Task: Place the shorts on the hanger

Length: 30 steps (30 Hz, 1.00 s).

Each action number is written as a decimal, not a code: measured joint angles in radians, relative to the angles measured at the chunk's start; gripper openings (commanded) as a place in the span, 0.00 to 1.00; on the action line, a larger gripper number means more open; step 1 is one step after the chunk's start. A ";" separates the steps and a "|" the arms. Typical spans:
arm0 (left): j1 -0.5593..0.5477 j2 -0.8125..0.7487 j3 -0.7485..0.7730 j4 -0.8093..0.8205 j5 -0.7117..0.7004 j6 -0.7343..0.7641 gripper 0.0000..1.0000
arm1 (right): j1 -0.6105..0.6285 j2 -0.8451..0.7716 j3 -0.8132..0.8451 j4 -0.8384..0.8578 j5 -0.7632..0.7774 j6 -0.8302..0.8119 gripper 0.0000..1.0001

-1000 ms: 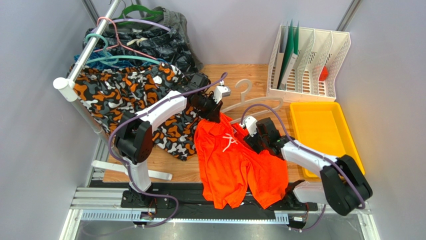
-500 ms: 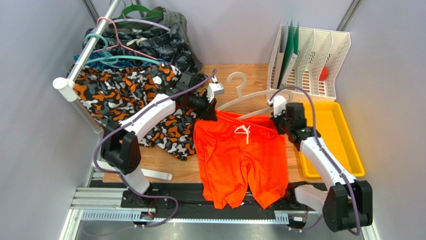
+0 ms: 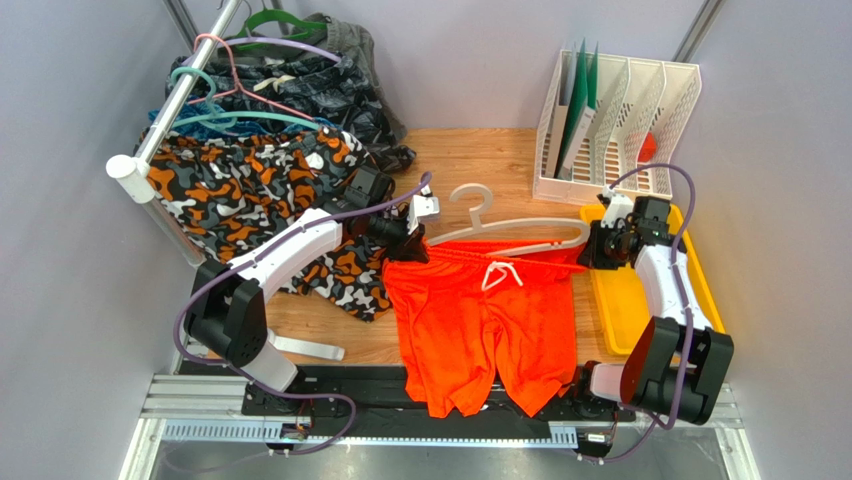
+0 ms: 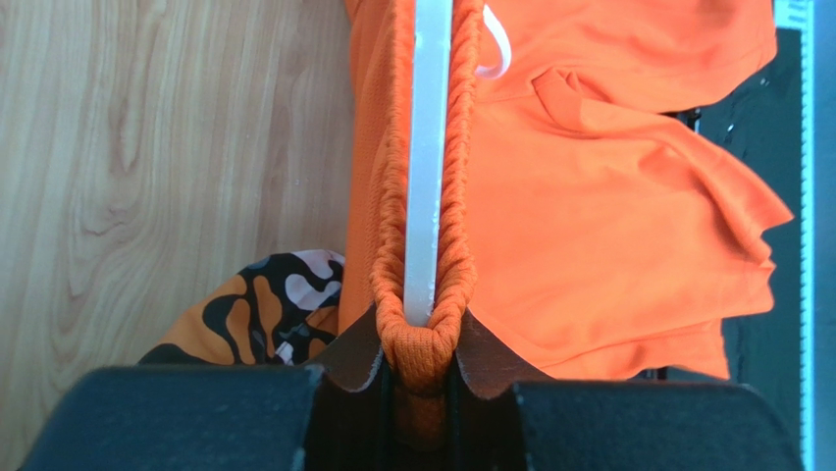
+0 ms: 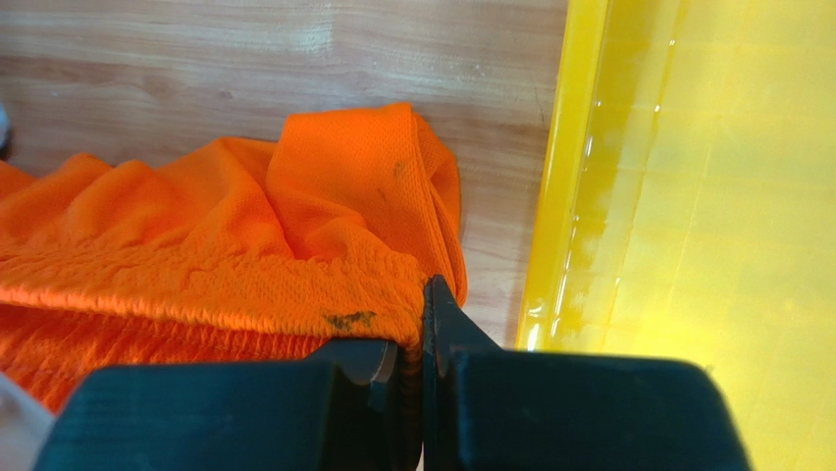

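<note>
Waistband of the shorts (image 3: 485, 320) is drawn taut across the counter (image 3: 480, 160), one end clenched in the left end effector (image 4: 424, 358), the other pinched in the right end effector (image 5: 417, 339) beside a yellow tray (image 5: 687, 196). The lower bar of the hanger (image 4: 429, 147) is enclosed within the waistband.

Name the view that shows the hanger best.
Top external: the hanger shows its hook and both shoulders, with the lower bar inside the waistband of the shorts. Left wrist shows only a strip of the hanger; right wrist shows no clear part.
</note>
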 measured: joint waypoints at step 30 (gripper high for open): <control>-0.183 0.088 0.249 -0.219 -0.351 0.138 0.00 | 0.130 -0.193 0.210 -0.220 0.169 -0.097 0.00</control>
